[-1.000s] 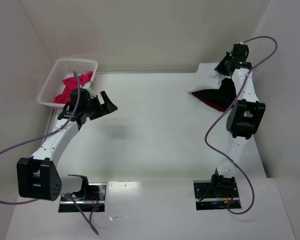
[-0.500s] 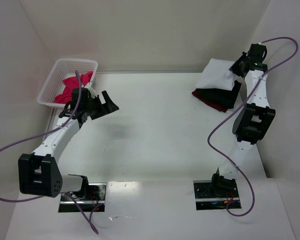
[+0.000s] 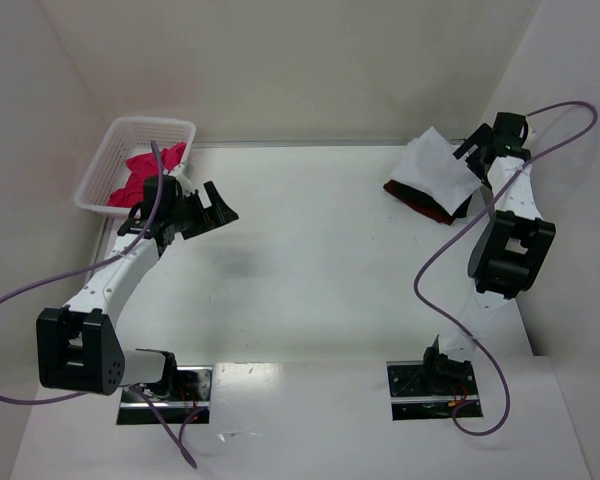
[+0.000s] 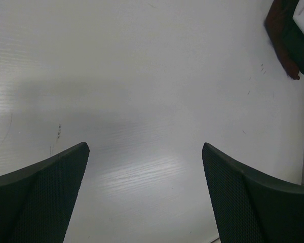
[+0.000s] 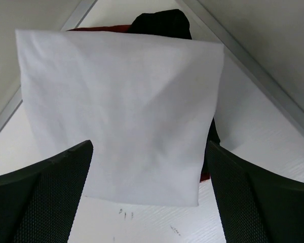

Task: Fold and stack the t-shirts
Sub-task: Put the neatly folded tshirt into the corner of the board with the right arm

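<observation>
A folded white t-shirt point(image 3: 435, 170) lies on top of a black one and a dark red one point(image 3: 410, 196) at the table's far right. My right gripper point(image 3: 477, 148) hangs open just to the right of this stack and holds nothing. In the right wrist view the white t-shirt point(image 5: 121, 111) spreads flat beyond the right gripper point(image 5: 148, 147), with black cloth point(image 5: 159, 23) and dark red cloth point(image 5: 99, 29) showing at its far edge. Bright pink t-shirts point(image 3: 145, 172) lie crumpled in the basket. My left gripper point(image 3: 218, 205) is open over bare table, and the left wrist view shows the left gripper point(image 4: 145, 147) empty.
A white mesh basket point(image 3: 150, 122) stands at the far left corner, close behind my left wrist. Walls close in the table on the left, back and right. The stack's dark red edge point(image 4: 281, 35) shows at the top right of the left wrist view.
My right gripper has opened and let go of the white t-shirt, which now lies flat on the stack. The right arm swung to the right. The left arm has not moved.
</observation>
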`<act>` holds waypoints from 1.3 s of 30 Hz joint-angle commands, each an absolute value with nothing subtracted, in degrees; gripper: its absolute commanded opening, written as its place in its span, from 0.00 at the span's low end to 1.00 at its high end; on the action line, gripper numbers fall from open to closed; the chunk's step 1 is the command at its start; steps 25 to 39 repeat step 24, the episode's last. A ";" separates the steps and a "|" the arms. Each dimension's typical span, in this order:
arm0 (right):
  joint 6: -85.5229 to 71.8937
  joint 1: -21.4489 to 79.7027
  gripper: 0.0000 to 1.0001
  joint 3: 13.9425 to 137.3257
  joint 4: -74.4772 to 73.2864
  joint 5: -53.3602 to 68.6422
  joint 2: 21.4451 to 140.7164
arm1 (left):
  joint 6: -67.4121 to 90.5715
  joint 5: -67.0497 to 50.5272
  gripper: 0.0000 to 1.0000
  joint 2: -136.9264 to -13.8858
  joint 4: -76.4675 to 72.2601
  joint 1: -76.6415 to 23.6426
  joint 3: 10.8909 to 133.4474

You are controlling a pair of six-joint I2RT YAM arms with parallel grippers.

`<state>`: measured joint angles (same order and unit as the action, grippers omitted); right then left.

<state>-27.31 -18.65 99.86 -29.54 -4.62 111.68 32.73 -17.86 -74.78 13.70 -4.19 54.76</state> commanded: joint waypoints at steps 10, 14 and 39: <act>-30.84 -17.01 1.00 80.13 -17.48 -2.58 82.39 | 26.15 -17.32 1.00 -71.30 15.11 -3.78 62.45; -33.05 -13.52 1.00 70.72 -14.15 1.22 71.61 | 23.91 -15.92 1.00 -68.10 14.07 -3.78 62.93; -34.72 -7.12 1.00 59.13 -14.15 11.11 56.16 | 19.65 -16.52 1.00 -67.41 15.29 -4.31 66.53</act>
